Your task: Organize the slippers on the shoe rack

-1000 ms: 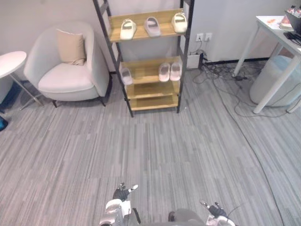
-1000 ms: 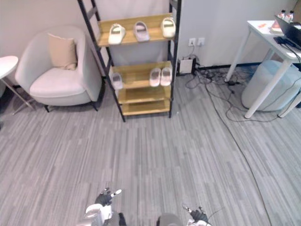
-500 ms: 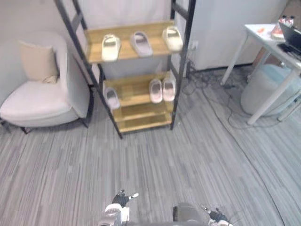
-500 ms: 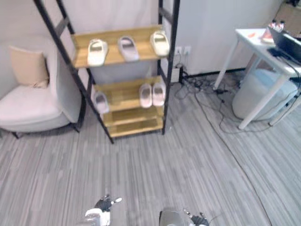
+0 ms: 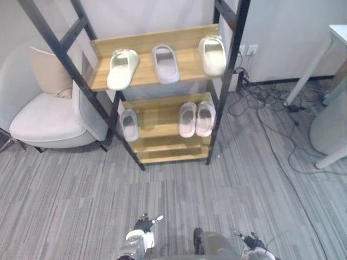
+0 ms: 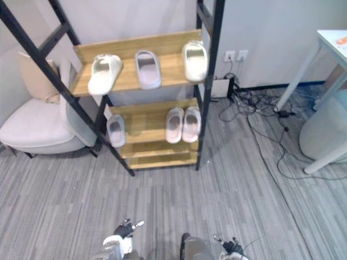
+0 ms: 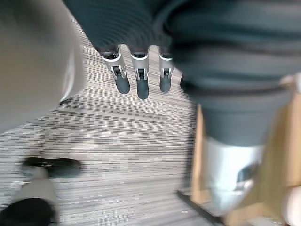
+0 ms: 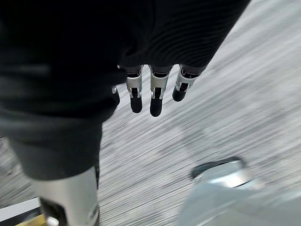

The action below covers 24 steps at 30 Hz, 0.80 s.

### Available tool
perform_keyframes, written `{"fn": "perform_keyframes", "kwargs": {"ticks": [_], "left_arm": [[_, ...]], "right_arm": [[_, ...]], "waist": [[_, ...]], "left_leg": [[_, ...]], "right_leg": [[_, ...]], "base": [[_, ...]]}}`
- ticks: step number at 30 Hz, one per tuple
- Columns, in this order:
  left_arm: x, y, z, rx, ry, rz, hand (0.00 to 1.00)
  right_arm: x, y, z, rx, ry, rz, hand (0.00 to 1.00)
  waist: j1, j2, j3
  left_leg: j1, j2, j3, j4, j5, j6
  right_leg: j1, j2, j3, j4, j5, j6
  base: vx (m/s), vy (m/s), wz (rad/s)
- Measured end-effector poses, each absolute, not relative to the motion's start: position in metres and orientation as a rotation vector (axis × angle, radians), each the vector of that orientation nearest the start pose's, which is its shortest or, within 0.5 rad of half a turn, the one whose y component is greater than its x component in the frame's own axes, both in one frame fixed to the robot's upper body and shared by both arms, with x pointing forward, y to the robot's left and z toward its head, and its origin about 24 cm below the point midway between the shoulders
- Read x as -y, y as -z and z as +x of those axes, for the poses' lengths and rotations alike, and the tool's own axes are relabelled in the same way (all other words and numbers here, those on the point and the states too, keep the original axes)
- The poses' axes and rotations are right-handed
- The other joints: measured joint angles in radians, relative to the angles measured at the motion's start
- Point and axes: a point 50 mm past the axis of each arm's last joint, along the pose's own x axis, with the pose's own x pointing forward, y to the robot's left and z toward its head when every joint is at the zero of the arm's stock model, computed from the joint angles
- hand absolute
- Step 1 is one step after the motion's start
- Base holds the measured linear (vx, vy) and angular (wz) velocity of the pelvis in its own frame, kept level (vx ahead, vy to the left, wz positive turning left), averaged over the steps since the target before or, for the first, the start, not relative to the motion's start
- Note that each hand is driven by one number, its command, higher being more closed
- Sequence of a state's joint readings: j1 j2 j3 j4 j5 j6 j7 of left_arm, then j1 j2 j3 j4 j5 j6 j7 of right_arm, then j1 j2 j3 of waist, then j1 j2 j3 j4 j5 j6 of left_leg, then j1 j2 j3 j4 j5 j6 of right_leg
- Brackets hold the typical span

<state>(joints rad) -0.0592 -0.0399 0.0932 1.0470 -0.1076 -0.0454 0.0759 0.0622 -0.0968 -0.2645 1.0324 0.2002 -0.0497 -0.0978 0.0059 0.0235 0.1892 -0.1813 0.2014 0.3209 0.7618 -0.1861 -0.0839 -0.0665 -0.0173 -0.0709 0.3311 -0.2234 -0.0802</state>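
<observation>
Left eye view: the left hand (image 5: 142, 226) and right hand (image 5: 251, 241) hang low over the floor (image 5: 217, 184), fingers (image 7: 122, 82) straight, slack and holding nothing. Beyond, the shoe rack (image 5: 146, 76) carries six slippers (image 5: 166, 63), three on its top level and three on the level below.

A white armchair (image 5: 49, 116) stands on the grey striped carpet (image 5: 70, 184), with a beige cushion (image 5: 50, 73) propped against its back. Well off to the armchair's right, a wall socket (image 6: 236, 55) sits low on the wall above a tangle of dark cables (image 6: 260, 103) (too knotted to count). Farther still from the armchair stands a white table (image 6: 332, 40), with a pale rounded pouf (image 6: 325, 130) beside its legs.
</observation>
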Motion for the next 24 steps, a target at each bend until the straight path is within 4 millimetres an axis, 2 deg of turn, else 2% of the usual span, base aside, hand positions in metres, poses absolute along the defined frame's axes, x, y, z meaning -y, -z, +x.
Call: {"fn": "perform_keyframes", "kwargs": {"ticks": [1,2,3,4,5,6,7,8,9,10,11,13,14,17,18,19,20,21,22,24], "left_arm": [[-0.146,0.147,0.154,-0.947,-0.169,-0.138,0.0],[-0.144,0.147,0.154,-0.944,-0.166,-0.141,0.0],[-0.143,0.147,0.153,-0.942,-0.166,-0.142,0.0],[-0.142,0.146,0.153,-0.942,-0.155,-0.136,0.0],[-0.14,0.147,0.154,-0.948,-0.131,-0.116,0.0],[-0.141,0.148,0.152,-0.96,-0.128,-0.106,0.0],[-0.146,0.149,0.15,-0.967,-0.133,-0.095,0.0],[-0.144,0.151,0.146,-0.987,-0.118,-0.081,0.0],[-0.146,0.152,0.144,-0.996,-0.104,-0.056,0.0],[-0.146,0.153,0.143,-1.004,-0.097,-0.05,0.0],[-0.145,0.154,0.141,-1.02,-0.083,-0.036,0.0],[-0.145,0.156,0.138,-1.033,-0.076,-0.024,0.0],[-0.146,0.155,0.138,-1.033,-0.074,-0.016,0.0],[-0.152,0.155,0.14,-1.033,-0.066,0.022,0.0],[-0.154,0.155,0.14,-1.031,-0.065,0.029,0.0],[-0.158,0.156,0.138,-1.038,-0.071,0.037,0.0],[-0.165,0.157,0.135,-1.048,-0.081,0.055,0.0],[-0.162,0.158,0.134,-1.058,-0.075,0.051,0.0],[-0.156,0.159,0.13,-1.068,-0.068,0.034,0.0],[-0.15,0.161,0.124,-1.088,-0.07,0.011,0.0]], "right_arm": [[0.226,0.152,0.104,-0.997,0.505,0.173,0.0],[0.225,0.153,0.103,-0.997,0.511,0.183,0.0],[0.225,0.153,0.103,-0.997,0.515,0.188,0.0],[0.227,0.153,0.102,-0.997,0.529,0.194,0.0],[0.229,0.154,0.098,-1.013,0.547,0.201,0.0],[0.228,0.155,0.099,-1.015,0.545,0.205,0.0],[0.225,0.156,0.096,-1.024,0.545,0.211,0.0],[0.225,0.157,0.089,-1.043,0.544,0.201,0.0],[0.224,0.158,0.088,-1.052,0.538,0.198,0.0],[0.223,0.159,0.087,-1.063,0.536,0.201,0.0],[0.22,0.161,0.086,-1.076,0.531,0.205,0.0],[0.223,0.16,0.087,-1.075,0.525,0.195,0.0],[0.225,0.158,0.092,-1.06,0.522,0.192,0.0],[0.224,0.156,0.102,-1.033,0.509,0.196,0.0],[0.224,0.156,0.103,-1.031,0.512,0.198,0.0],[0.224,0.157,0.1,-1.038,0.513,0.197,0.0],[0.224,0.158,0.096,-1.054,0.516,0.198,0.0],[0.226,0.159,0.093,-1.066,0.529,0.2,0.0],[0.237,0.157,0.091,-1.069,0.548,0.177,0.0],[0.241,0.158,0.087,-1.083,0.55,0.155,0.0]], "waist": [[0.0,0.001,0.0],[0.001,0.004,-0.001],[0.002,0.007,-0.003],[0.002,0.014,-0.007],[0.01,0.021,-0.013],[0.018,0.015,-0.029],[0.015,-0.013,-0.041],[0.009,-0.042,-0.06],[0.011,-0.057,-0.068],[0.011,-0.061,-0.069],[0.01,-0.057,-0.067],[0.008,-0.036,-0.067],[0.005,-0.02,-0.07],[0.002,0.002,-0.069],[0.0,0.004,-0.068],[-0.002,-0.011,-0.071],[-0.002,-0.034,-0.07],[-0.002,-0.009,-0.076],[0.004,0.011,-0.089],[0.005,0.039,-0.096]], "left_leg": [[-0.012,-0.017,0.021,-0.091,-0.005,0.007],[-0.011,-0.06,0.025,-0.276,0.003,0.002],[-0.009,-0.094,0.013,-0.432,0.029,-0.018],[-0.017,-0.11,-0.011,-0.506,0.052,-0.029],[-0.025,-0.129,-0.056,-0.529,0.108,0.023],[-0.012,-0.153,-0.068,-0.534,0.148,0.09],[0.0,-0.181,-0.053,-0.532,0.132,0.107],[0.023,-0.216,-0.032,-0.537,0.101,0.119],[0.053,-0.24,-0.019,-0.547,0.083,0.132],[0.082,-0.254,-0.018,-0.558,0.073,0.139],[0.131,-0.265,-0.035,-0.579,0.065,0.15],[0.205,-0.259,-0.064,-0.62,0.062,0.154],[0.236,-0.246,-0.084,-0.646,0.062,0.154],[0.259,-0.199,-0.131,-0.656,0.062,0.154],[0.261,-0.19,-0.141,-0.655,0.062,0.153],[0.271,-0.194,-0.148,-0.653,0.058,0.118],[0.293,-0.208,-0.163,-0.653,0.031,0.073],[0.298,-0.186,-0.176,-0.654,0.017,0.054],[0.291,-0.161,-0.177,-0.652,0.018,0.053],[0.306,-0.138,-0.181,-0.653,0.021,0.048]], "right_leg": [[0.017,-0.001,0.004,-0.011,-0.008,0.005],[0.041,-0.002,0.009,-0.024,-0.023,0.013],[0.049,0.001,0.016,-0.026,-0.039,0.021],[0.051,0.01,0.021,-0.027,-0.05,0.034],[0.055,0.018,0.036,-0.014,-0.076,0.056],[0.059,0.007,0.065,0.023,-0.114,0.078],[0.056,-0.02,0.086,0.054,-0.145,0.097],[0.039,-0.058,0.1,0.133,-0.167,0.139],[0.005,-0.077,0.123,0.243,-0.172,0.183],[-0.023,-0.087,0.135,0.336,-0.156,0.23],[-0.061,-0.099,0.137,0.466,-0.145,0.249],[-0.088,-0.101,0.107,0.539,-0.169,0.205],[-0.105,-0.102,0.081,0.513,-0.18,0.183],[-0.156,-0.101,0.056,0.32,-0.175,0.166],[-0.164,-0.101,0.056,0.259,-0.152,0.168],[-0.15,-0.11,0.068,0.086,-0.015,0.16],[-0.142,-0.122,0.087,0.023,0.088,0.159],[-0.141,-0.103,0.073,0.039,0.086,0.151],[-0.13,-0.083,0.072,0.013,0.095,0.14],[-0.088,-0.058,0.068,-0.042,0.102,0.128]], "base": [[0.24,0.04,-0.04],[0.29,0.083,-0.09],[0.39,0.136,-0.16],[0.35,0.152,-0.35],[0.42,0.202,-0.48],[0.46,0.209,-0.48],[0.57,0.227,-0.34],[0.59,0.197,-0.17],[0.5,0.161,-0.1],[0.48,0.148,0.02],[0.35,0.097,0.13],[0.37,0.06,0.15],[0.32,0.011,0.16],[0.27,-0.079,0.41],[0.29,-0.182,0.57],[0.25,-0.164,0.55],[0.31,-0.216,0.44],[0.26,-0.175,0.16],[0.28,-0.195,-0.07],[0.18,-0.131,-0.11]]}}
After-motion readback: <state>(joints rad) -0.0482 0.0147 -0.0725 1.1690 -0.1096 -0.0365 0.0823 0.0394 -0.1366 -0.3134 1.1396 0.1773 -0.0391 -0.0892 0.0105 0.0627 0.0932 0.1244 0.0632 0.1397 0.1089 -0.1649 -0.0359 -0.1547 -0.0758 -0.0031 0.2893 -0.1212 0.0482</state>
